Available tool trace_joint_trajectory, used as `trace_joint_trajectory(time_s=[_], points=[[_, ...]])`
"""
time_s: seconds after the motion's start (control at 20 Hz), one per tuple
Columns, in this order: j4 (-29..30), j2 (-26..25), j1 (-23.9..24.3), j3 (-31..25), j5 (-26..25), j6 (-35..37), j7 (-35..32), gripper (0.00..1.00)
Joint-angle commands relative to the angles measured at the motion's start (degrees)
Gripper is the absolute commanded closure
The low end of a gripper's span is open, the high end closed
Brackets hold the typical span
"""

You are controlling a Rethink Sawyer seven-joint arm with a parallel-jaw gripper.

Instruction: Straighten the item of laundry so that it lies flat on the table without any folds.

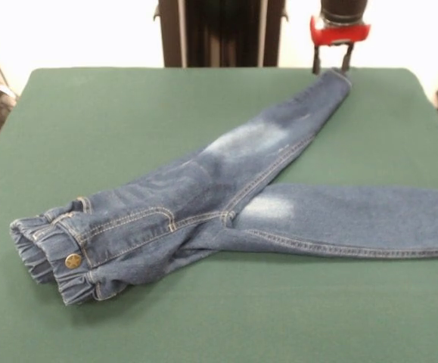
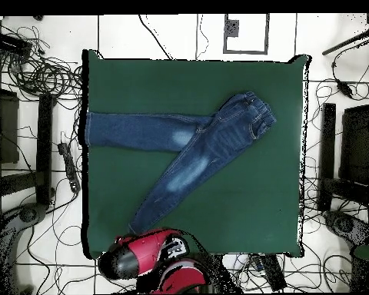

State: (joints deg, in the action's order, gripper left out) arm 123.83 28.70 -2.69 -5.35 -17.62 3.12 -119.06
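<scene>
The gripper [image 1: 332,60] hangs upright from the red wrist [image 1: 340,32].

front view looks low across the table [image 1: 90,113] toward its far side, fairly close; overhead view looks straight down from high up, taking in the whole table and surrounding floor [image 2: 34,100]

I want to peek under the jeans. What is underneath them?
Only the green table shows around the jeans, so they lie right on it. One leg crosses over the top of the other near the hips. Anything beneath the cloth is covered and cannot be seen.
</scene>
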Motion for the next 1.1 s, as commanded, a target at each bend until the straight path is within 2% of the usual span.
trace_joint_trajectory(time_s=[0.05, 0.5, 0.75, 1.1], points=[[-3.2, -4.7, -1.3, -0.6, -0.5, -5.1, -6.6, 0.0], [-7.5, 1.6, 0.4, -0.6, 0.1, 2.4, -3.6, 0.0], [-9.7, 3.9, 5.1, -4.4, -0.6, 8.0, 0.7, 0.0], [-8.7, 7.6, 12.8, -12.1, 0.6, 14.4, 3.3, 0.0]])
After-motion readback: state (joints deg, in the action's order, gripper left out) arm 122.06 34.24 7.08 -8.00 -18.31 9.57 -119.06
